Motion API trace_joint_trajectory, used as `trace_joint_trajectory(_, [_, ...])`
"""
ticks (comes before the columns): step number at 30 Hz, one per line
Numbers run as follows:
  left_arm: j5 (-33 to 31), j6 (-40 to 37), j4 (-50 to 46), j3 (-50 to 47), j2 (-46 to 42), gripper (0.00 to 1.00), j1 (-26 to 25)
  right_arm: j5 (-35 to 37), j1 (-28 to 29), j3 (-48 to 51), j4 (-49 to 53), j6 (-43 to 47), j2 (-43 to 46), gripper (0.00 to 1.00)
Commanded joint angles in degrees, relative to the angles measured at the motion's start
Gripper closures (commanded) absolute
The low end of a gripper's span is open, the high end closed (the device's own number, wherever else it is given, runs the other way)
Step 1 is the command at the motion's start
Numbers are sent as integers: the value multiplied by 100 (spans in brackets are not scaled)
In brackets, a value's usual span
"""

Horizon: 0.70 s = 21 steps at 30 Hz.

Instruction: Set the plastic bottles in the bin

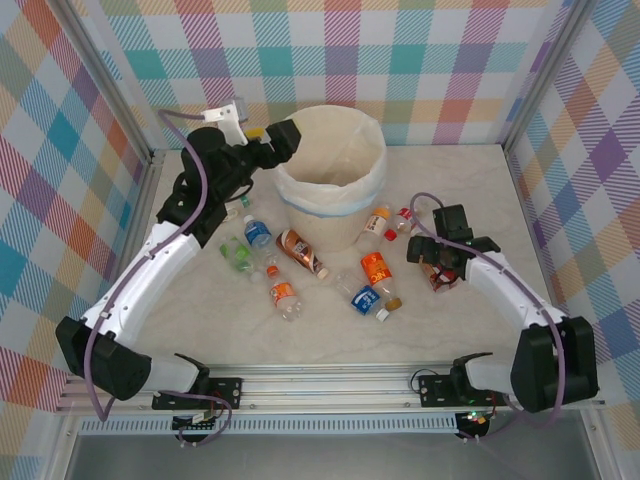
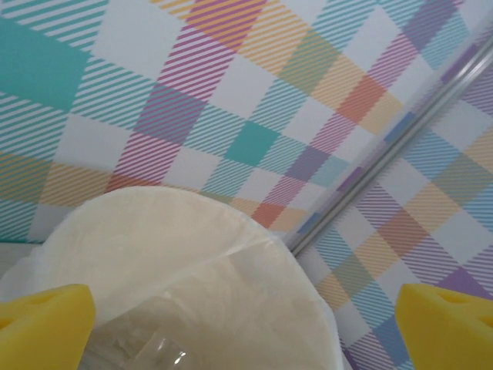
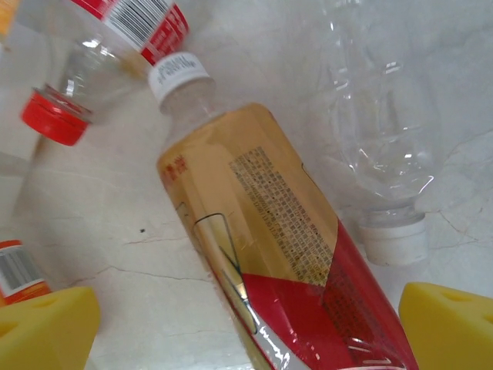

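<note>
The left gripper (image 1: 283, 137) is hovering, fingers spread, over the rim of the bin (image 1: 340, 225). The right gripper (image 3: 246, 327), also spread, is straddling a red-labelled bottle (image 3: 285, 254) on the table (image 1: 470, 190). A clear bottle (image 3: 377, 116) and a red-capped bottle (image 3: 100, 69) are crowding it.

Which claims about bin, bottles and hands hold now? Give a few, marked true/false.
1. The left hand is at the rim of the bin. True.
2. The right hand is shut on a bottle. False: it is open, over a red-labelled bottle lying on the table.
3. That bottle has a white cap. True.
4. Every bottle is in the bin. False: many bottles lie on the table.
5. The bin lies tipped over. False: it stands upright.
</note>
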<state>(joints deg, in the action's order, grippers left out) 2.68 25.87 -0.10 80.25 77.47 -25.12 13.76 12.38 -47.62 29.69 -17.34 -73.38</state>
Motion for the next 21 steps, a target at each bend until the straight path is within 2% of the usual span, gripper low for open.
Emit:
trace_joint_trajectory(1, [-729,271,506,-343,-468,0,-45,-187,-86,-344,173,79,-300,0])
trace_joint_trajectory(10, [-1532,807,155,-1826,-1637,0,-39,-135,-95,-783,628,368,-1230,2])
trace_joint_trajectory(14, [-1672,1067,-60,-2382,-1889,0,-28,-228,-94,-827,650,405,-1403,5])
trace_joint_trajectory(17, [-1702,1019,-903,-2274,-1827,0,11,-437,-98,-855,678,430,-1534,6])
trace_joint_trajectory(19, [-1872,1030,-1410,-2215,-1835,0,34,-528,-100,-823,643,325,-1616,12])
trace_joint_trajectory(21, [-2047,1124,-1532,-2350,-1932,0,51,-746,-95,-793,563,286,-1684,20])
